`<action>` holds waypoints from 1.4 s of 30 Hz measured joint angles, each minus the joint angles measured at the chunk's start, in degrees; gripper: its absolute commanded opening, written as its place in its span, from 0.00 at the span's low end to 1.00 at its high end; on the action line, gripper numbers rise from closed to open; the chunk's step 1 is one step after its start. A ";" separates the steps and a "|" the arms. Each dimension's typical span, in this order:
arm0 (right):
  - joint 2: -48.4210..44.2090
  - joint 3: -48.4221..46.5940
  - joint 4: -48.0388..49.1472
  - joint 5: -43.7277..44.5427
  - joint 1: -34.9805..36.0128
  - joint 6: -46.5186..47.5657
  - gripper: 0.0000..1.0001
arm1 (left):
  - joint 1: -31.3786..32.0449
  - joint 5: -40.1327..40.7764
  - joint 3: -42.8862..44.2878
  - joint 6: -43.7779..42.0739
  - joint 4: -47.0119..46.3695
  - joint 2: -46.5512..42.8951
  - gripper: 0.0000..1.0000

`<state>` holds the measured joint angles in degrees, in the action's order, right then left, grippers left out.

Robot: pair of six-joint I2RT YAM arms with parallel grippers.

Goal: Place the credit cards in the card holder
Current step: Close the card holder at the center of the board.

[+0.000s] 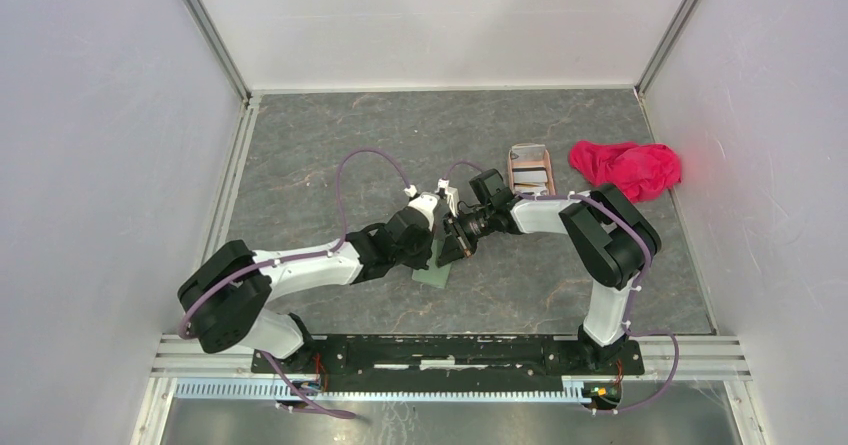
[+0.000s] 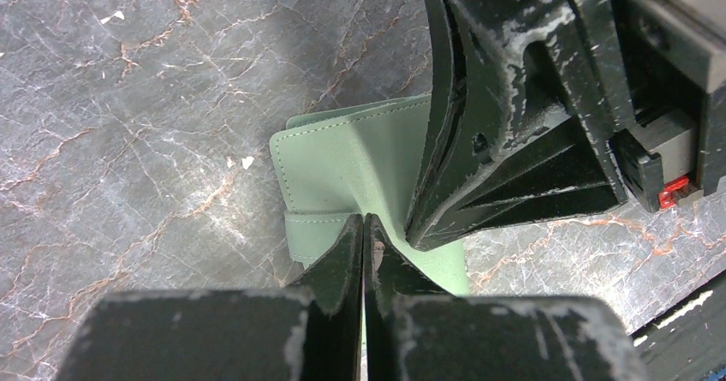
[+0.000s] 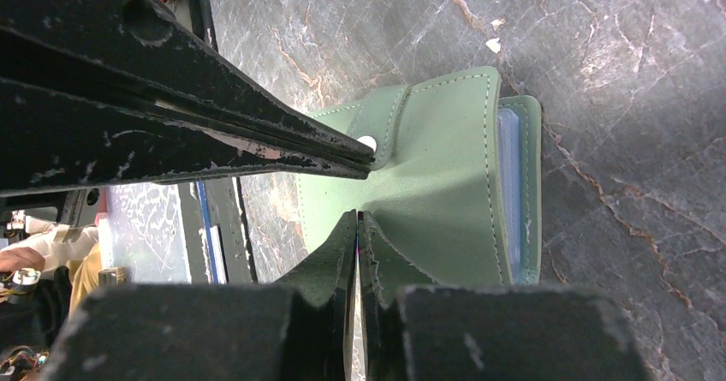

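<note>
One big grey table (image 1: 330, 155) lay under everything. Both claws met in the middle of the top picture, right over the green card holder (image 1: 432, 276), which lay on the table under them. The left claw (image 2: 364, 223) was squeezed shut at the end of the strap. The right claw (image 3: 357, 218) pinched the cover, near the strap (image 3: 389, 111). I think they gripped it there so they could pull it open.

At the upper right of the top picture sat a red cloth (image 1: 627, 168). Next to it was a brown tray (image 1: 528, 148) with the cards (image 1: 532, 175) inside, well apart from the holder.

Pale blue pockets (image 3: 508, 184) peeked out at the holder's right edge. Smallest was a silver snap button (image 3: 366, 142) on the strap. No words or brand names could be read anywhere.
</note>
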<state>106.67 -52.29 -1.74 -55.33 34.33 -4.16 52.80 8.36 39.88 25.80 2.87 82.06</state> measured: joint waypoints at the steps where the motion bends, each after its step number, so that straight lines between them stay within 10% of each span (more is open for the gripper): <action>1: 0.00 0.00 0.00 -0.02 0.00 -0.09 0.08 | 0.00 0.00 -0.15 0.00 0.00 -0.17 0.02; 36: 0.28 0.00 0.17 -0.02 -0.31 -0.55 0.09 | 0.11 -5.31 -1.84 0.09 -1.29 -0.44 0.02; 42: 0.28 0.02 0.17 -0.13 -0.31 -0.55 0.10 | 0.11 -5.14 -1.84 0.22 -0.79 -8.24 0.22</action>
<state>106.96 -52.27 -1.56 -55.46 34.02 -4.71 52.90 3.22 38.04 26.02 2.09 73.82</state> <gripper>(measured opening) 0.088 0.160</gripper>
